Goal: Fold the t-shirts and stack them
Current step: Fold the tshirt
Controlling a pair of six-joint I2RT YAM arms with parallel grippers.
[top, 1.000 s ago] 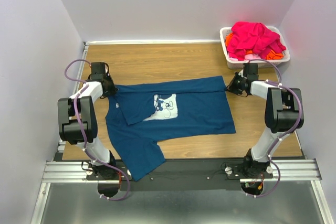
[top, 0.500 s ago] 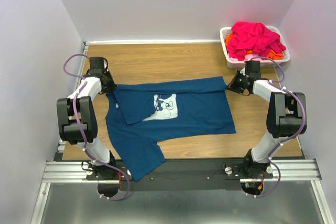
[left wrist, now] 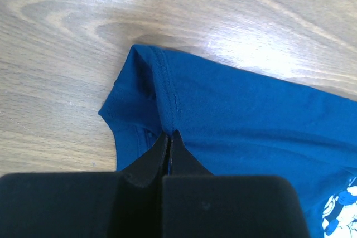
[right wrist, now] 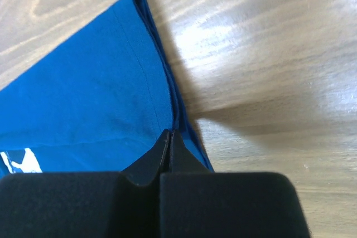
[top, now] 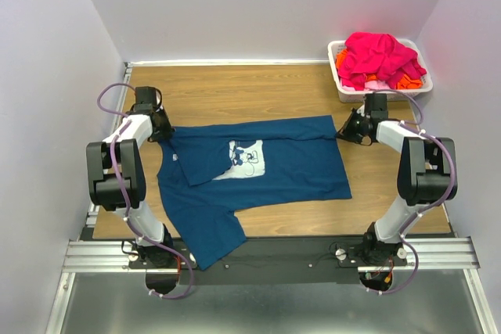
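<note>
A dark teal-blue t-shirt (top: pixel 274 174) with a pale cartoon chest print (top: pixel 247 158) lies spread across the wooden table, its far edge folded over toward me. My left gripper (top: pixel 164 134) is shut on the shirt's far left corner; in the left wrist view the tips (left wrist: pixel 169 133) pinch a seamed fold of blue cloth (left wrist: pixel 251 115). My right gripper (top: pixel 342 131) is shut on the far right corner, its tips (right wrist: pixel 169 132) clamped on the hem of the cloth (right wrist: pixel 95 93). Magenta-pink t-shirts (top: pixel 380 54) and orange t-shirts (top: pixel 407 81) are piled in the basket.
A white plastic basket (top: pixel 337 76) stands at the table's back right corner, just behind the right wrist. The blue shirt's near left part (top: pixel 211 240) reaches the table's front edge by the metal rail (top: pixel 274 254). Grey walls close in three sides.
Both wrists have shifted slightly away from me, each still pinching its corner. The shirt's far edge has barely moved.
</note>
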